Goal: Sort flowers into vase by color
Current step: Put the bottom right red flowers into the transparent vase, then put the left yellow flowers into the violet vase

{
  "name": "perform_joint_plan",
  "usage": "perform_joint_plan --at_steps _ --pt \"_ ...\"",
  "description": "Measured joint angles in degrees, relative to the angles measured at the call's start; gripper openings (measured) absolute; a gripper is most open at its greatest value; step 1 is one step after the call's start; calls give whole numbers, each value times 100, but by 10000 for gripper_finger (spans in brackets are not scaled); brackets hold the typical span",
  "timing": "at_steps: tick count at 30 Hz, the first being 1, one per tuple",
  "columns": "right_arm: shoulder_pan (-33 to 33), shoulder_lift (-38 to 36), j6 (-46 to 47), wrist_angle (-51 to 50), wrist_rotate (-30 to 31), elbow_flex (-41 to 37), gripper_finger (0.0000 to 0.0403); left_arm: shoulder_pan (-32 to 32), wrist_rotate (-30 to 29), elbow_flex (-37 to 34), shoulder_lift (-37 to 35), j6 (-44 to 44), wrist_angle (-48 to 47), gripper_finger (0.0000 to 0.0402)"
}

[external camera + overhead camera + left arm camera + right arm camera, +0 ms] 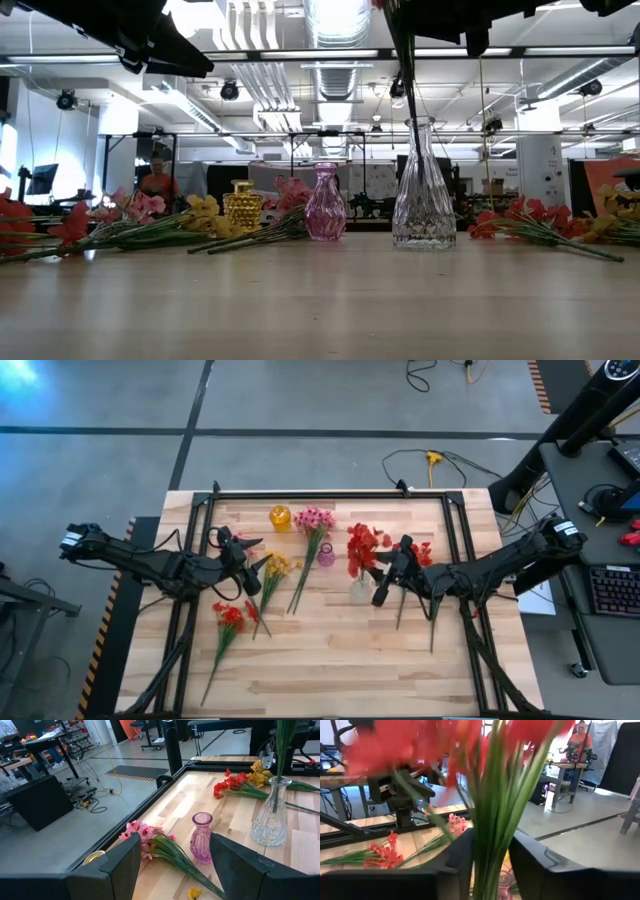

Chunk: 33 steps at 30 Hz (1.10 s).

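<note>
Right claw (pixel 384 582) letting go of red flowers (pixel 362 547), stems in clear vase (pixel 360 591); light, floppy: grip mid-stem. Left claw (pixel 255 565), at 9 o'clock, released.

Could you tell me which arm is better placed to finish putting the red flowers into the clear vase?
The right. Its gripper is letting go of the red flowers, whose stems already stand in the clear vase. The left gripper is open and empty, over by the yellow flowers.
</note>
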Motion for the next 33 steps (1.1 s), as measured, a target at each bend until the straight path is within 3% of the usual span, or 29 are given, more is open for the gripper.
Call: perform_joint_plan --at_steps 8,14,22,33 --pt "0 -130 122 -118 2 0 181 0 0 0 0 -7 0 217" --pt "3 -497 778 -1201 3 0 207 -2 4 0 2 -106 -1 217" --pt "122 -1066 1138 -2014 -346 0 221 -1 15 0 0 -360 1 217" --pt "205 -1769 2081 -3502 -369 0 222 -4 750 70 167 -1112 7 217"
